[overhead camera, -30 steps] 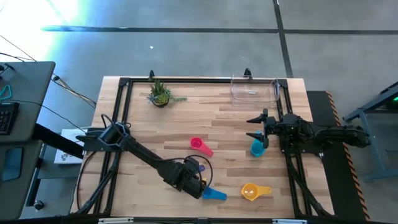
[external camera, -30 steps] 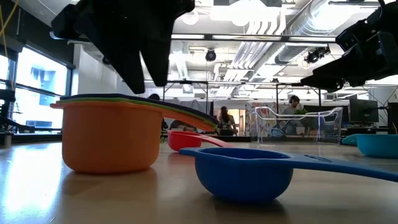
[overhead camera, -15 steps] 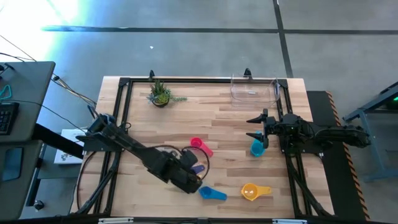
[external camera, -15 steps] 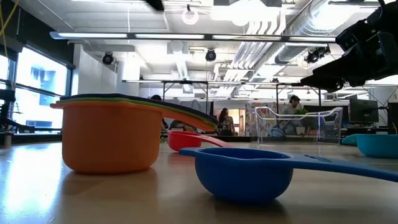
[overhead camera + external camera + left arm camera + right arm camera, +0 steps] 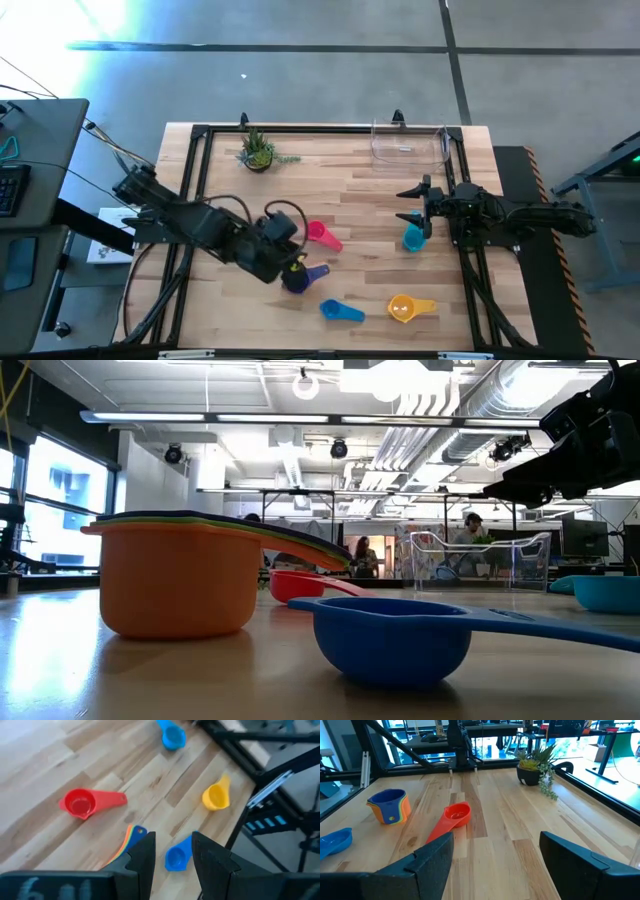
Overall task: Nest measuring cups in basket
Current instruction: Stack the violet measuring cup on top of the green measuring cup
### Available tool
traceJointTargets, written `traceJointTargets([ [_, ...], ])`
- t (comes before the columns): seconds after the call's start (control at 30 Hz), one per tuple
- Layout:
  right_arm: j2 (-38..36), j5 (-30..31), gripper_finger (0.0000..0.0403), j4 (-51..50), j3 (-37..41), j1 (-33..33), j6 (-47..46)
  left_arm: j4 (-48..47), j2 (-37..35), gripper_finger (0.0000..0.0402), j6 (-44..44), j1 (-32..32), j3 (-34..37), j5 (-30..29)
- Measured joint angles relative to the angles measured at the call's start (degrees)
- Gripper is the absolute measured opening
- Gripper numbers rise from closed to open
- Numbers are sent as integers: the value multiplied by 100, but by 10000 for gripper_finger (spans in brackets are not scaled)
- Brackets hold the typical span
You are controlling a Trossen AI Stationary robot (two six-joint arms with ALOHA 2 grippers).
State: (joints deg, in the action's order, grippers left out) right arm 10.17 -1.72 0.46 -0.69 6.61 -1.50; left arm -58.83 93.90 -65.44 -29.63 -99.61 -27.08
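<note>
While the left gripper [image 5: 290,262] hangs over the desk [image 5: 360,190] near the middle of its front half, its fingers stand partly apart and hold nothing; the left wrist view shows bare wood and cups between and below them. Just under and beside it sits the nested stack of measuring cups [image 5: 297,278], purple on top in the high view, orange at the bottom in the low view [image 5: 180,575], with a fan of handles pointing toward the right edge. A red-pink cup [image 5: 320,234] lies just beyond the stack, toward the middle of the desk. A blue cup [image 5: 340,311] and a yellow cup [image 5: 404,308] lie apart from each other near the front edge, right of the stack. A teal cup [image 5: 412,238] rests near the right edge, just beside the right gripper [image 5: 411,203], which waits there with its fingers wide apart and empty. The clear basket [image 5: 408,142] stands at the far right corner with no cup in it. A small potted plant [image 5: 258,152] stands near the far left corner, well apart from the cups.
</note>
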Motion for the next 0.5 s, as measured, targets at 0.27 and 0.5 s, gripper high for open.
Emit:
traceJointTargets([
  [0.27,-2,-1,286,1,0,0,2,-2,-464,115,165,0,0,-224],
  [0.5,-1,1,286,1,0,0,0,-4,-737,115,163,0,0,-227],
])
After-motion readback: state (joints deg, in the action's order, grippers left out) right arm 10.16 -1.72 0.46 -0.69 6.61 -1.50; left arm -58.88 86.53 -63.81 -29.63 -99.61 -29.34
